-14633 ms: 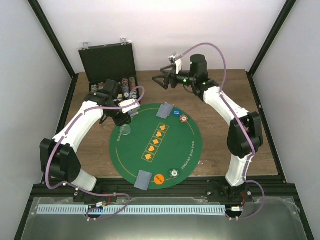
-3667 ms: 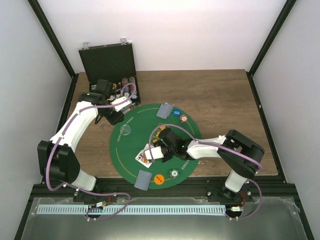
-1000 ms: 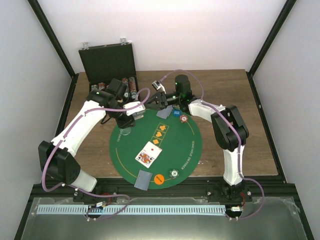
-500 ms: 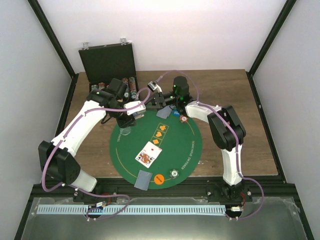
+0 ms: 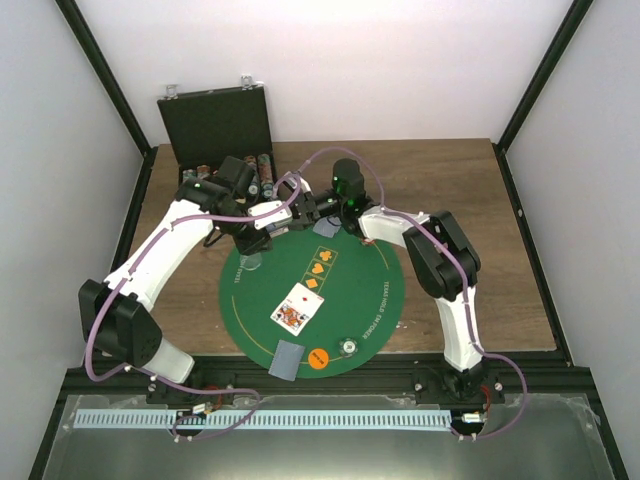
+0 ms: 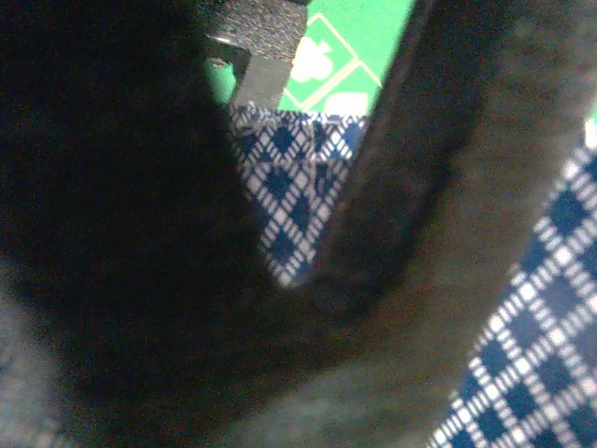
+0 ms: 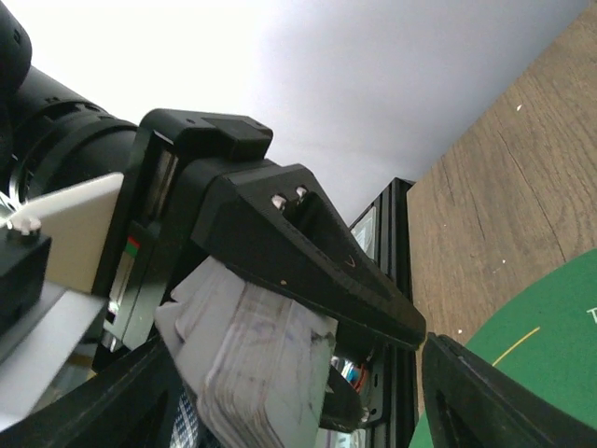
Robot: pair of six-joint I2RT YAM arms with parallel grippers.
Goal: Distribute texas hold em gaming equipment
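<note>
Left fingers (image 7: 359,297): clamping tight on the card stack (image 7: 250,371), holding it up off the desk (image 5: 480,200) toward the far left corner.
Right fingers (image 5: 303,207): standing apart, hovering just beside that stack.
Face-up cards (image 5: 297,307): lying on the green mat (image 5: 385,300), toward the near edge.
Black case (image 5: 215,120): sitting open in the far left corner.

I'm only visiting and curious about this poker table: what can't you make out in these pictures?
Left wrist view: dark, blurred end effector fingers fill the frame; only patches of checked card backs and green mat show.
Top view: the face-up cards are too small to read.
Top view: the right arm covers the far edge of the green mat.
Right wrist view: the held card stack shows only edges, so no count.
</note>
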